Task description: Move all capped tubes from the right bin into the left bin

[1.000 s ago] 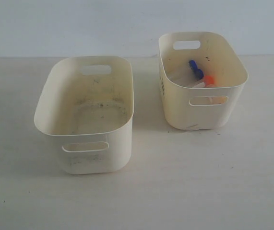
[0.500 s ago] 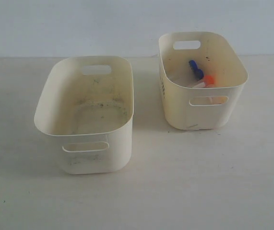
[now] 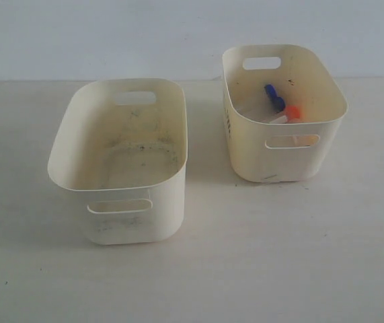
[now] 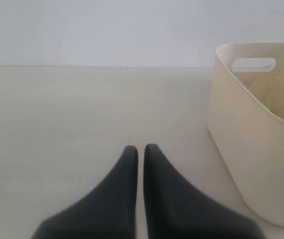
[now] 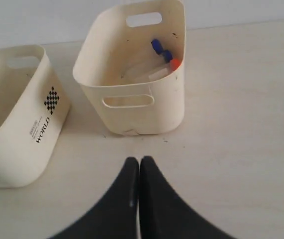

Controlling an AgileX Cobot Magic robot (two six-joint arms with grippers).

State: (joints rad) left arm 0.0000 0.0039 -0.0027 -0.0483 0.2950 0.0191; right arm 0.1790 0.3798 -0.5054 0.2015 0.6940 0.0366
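Note:
The right bin (image 3: pixel 326 138), cream with oval handle slots, stands at the back right and holds capped tubes: blue caps (image 3: pixel 273 95) and an orange-red cap (image 3: pixel 292 112) show above its near wall. The right wrist view shows the same bin (image 5: pixel 132 117) and tubes (image 5: pixel 162 56) ahead of my right gripper (image 5: pixel 139 160), which is shut, empty and low over the table. The left bin (image 3: pixel 171 202), with dark grime on its floor, has nothing in it. My left gripper (image 4: pixel 141 148) is shut on nothing, beside that bin's outer wall (image 4: pixel 251 164). Neither gripper appears in the exterior view.
Both bins stand on a pale table (image 3: pixel 245 269) before a light wall. A strip of table separates the bins. In the right wrist view the left bin (image 5: pixel 12 134) carries a checkered mark and printed lettering on its side.

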